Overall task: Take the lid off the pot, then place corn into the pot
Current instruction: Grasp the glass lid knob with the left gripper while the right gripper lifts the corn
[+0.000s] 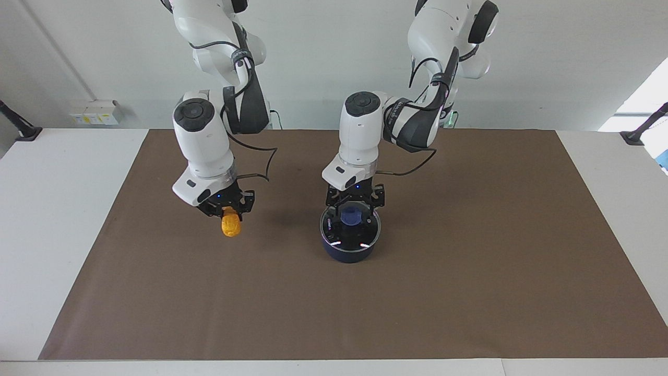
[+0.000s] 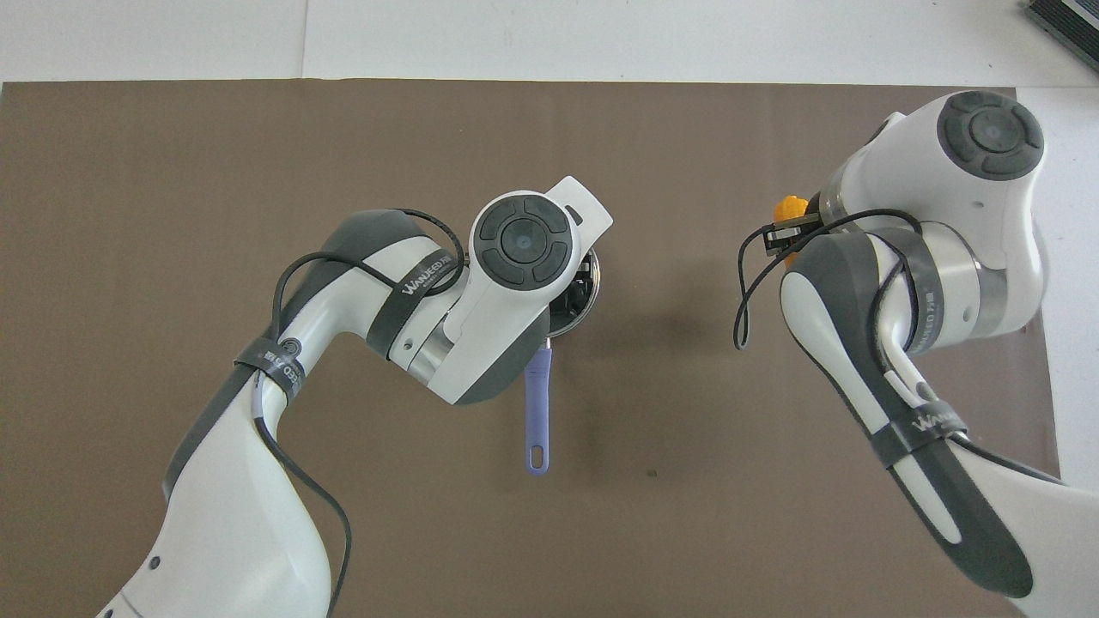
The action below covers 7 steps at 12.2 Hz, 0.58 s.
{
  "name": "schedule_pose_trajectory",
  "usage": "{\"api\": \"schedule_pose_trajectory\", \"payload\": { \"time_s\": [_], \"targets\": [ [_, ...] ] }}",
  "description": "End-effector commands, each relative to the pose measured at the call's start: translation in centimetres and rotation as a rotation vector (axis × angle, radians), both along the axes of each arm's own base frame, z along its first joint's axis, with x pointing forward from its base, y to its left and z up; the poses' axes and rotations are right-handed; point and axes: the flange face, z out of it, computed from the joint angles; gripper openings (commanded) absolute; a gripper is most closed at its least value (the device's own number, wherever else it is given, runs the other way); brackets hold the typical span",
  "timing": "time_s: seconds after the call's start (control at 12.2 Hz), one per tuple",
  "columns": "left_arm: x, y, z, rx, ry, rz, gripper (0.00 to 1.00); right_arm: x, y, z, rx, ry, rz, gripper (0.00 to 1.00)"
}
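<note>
The dark blue pot stands mid-table with the glass lid on it. Its long blue handle points toward the robots. My left gripper is down on the lid, with its fingers open on either side of the blue knob. In the overhead view the left hand hides most of the pot and only the lid's rim shows. My right gripper is shut on the yellow-orange corn and holds it well above the mat, beside the pot toward the right arm's end. The corn also shows in the overhead view.
A brown mat covers most of the white table. A small white box sits by the wall at the right arm's end. Black clamp stands sit at both ends of the table.
</note>
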Motion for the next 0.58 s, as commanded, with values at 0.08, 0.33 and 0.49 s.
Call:
{"api": "schedule_pose_trajectory", "payload": {
  "time_s": [0.08, 0.33, 0.49],
  "targets": [
    [-0.1, 0.1, -0.3, 0.001, -0.023, -0.003, 0.64, -0.1, 0.3, -0.2, 0.007, -0.008, 0.009, 0.00],
    [-0.2, 0.5, -1.3, 0.008, -0.014, -0.001, 0.36, -0.1, 0.5, -0.2, 0.008, -0.013, 0.011, 0.00],
    [-0.1, 0.3, -0.4, 0.021, -0.043, -0.017, 0.07, -0.2, 0.4, -0.2, 0.007, -0.007, 0.009, 0.00]
  ]
}}
